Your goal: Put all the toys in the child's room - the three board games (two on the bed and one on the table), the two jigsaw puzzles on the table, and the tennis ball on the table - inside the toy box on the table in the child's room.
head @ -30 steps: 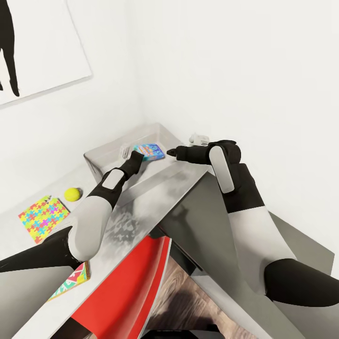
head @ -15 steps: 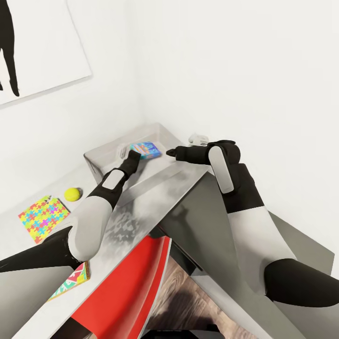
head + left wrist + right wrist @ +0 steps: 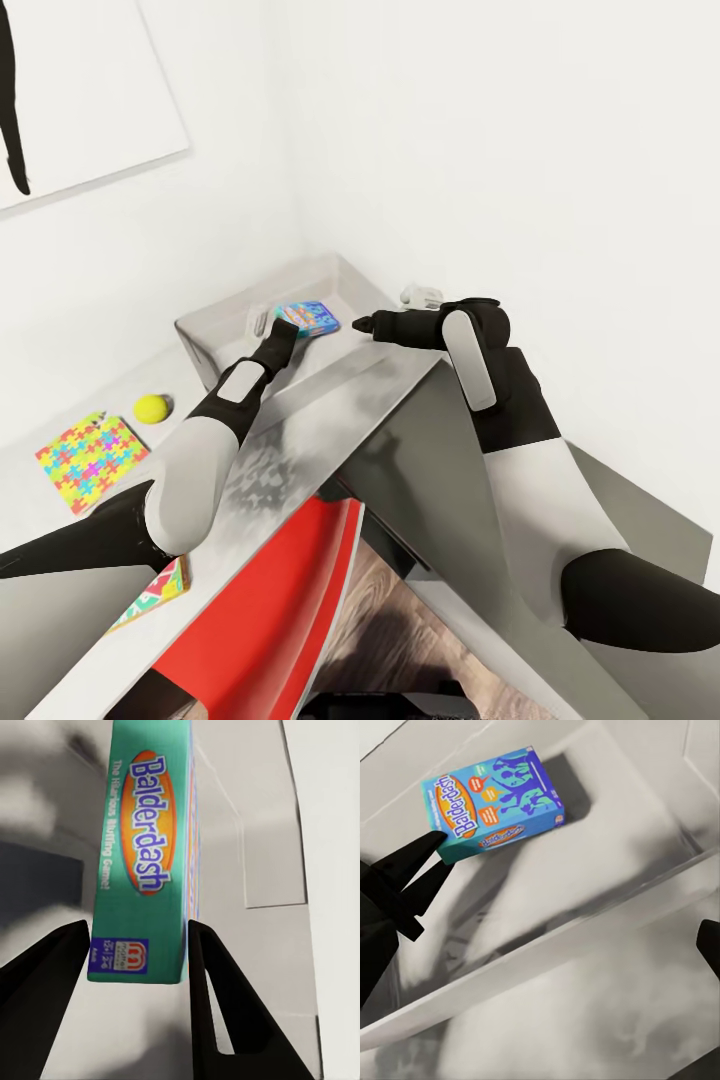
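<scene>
The toy box (image 3: 222, 318), a light grey bin, stands in the wall corner on the table (image 3: 320, 420). A blue "Balderdash" board game (image 3: 308, 318) hangs inside it, casting a shadow on the bin floor. My left gripper (image 3: 277, 332) is shut on the box's narrow end (image 3: 139, 870), one dark finger (image 3: 217, 997) on each side. My right gripper (image 3: 358, 325) hovers open over the bin's near rim (image 3: 585, 922), beside the board game (image 3: 495, 799). The tennis ball (image 3: 151, 408) and one jigsaw puzzle (image 3: 90, 462) lie on the table to the left. The other jigsaw puzzle shows under my left arm.
White walls close in behind and to the right of the bin. A red panel (image 3: 270, 610) sits below the table's front edge, with wood floor beside it. A darker grey surface (image 3: 430, 470) runs under my right arm. A small white object (image 3: 420, 295) lies by the wall.
The left gripper has carried the blue board game slightly left, deeper into the bin. The head view has shifted a little. The right arm has barely moved.
</scene>
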You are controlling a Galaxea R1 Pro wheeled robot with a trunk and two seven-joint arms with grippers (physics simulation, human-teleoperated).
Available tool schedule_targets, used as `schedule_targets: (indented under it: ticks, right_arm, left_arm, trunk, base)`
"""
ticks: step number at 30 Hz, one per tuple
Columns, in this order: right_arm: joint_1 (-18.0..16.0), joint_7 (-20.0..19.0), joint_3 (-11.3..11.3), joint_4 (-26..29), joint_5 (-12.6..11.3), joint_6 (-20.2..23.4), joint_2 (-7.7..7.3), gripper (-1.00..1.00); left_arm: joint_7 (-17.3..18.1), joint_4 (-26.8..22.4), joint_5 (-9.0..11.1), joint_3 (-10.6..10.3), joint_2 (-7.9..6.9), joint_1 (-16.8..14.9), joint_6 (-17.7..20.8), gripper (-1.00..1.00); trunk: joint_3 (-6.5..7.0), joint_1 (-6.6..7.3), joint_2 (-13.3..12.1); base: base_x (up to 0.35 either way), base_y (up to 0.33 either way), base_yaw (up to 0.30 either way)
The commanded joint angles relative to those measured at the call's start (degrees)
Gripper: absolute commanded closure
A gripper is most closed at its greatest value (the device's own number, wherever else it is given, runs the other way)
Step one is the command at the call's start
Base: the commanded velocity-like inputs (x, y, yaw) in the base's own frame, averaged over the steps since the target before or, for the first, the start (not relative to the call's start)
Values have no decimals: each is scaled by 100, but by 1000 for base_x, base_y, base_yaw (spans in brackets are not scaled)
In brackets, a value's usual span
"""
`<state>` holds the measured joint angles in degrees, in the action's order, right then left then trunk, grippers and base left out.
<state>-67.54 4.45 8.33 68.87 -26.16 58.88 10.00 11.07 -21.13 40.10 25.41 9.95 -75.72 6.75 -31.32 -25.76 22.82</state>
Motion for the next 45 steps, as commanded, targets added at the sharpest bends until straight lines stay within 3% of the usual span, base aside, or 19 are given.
schedule_targets:
  ticks: [1, 19, 23, 30, 45]
  right_arm:
    - [-5, 47, 2, 3, -47, 18, 0, -100]
    - [-5, 47, -6, 3, -47, 18, 0, -100]
    - [-5, 47, 1, 3, -47, 18, 0, -100]
    - [-5, 47, 2, 3, -47, 18, 0, -100]
    - [-5, 52, 2, 3, -47, 18, 0, -100]
  left_arm:
    - [30, -6, 50, 43, 5, -4, 57, 100]
    - [98, -11, 50, 34, 5, -4, 200, 100]
    - [288, -14, 57, 34, 5, -4, 237, 100]
    - [510, -15, 420, 34, 5, -4, 386, 100]
    - [537, -14, 465, 34, 5, -4, 515, 100]
  trunk:
    - [-16, -3, 10]
    - [-33, -3, 10]
    - [-33, -3, 10]
    - [-33, -3, 10]
    - [-33, -3, 10]
  base:
    - [0, 0, 0]
    - [0, 0, 0]
    - [0, 0, 0]
    - [0, 0, 0]
    - [0, 0, 0]
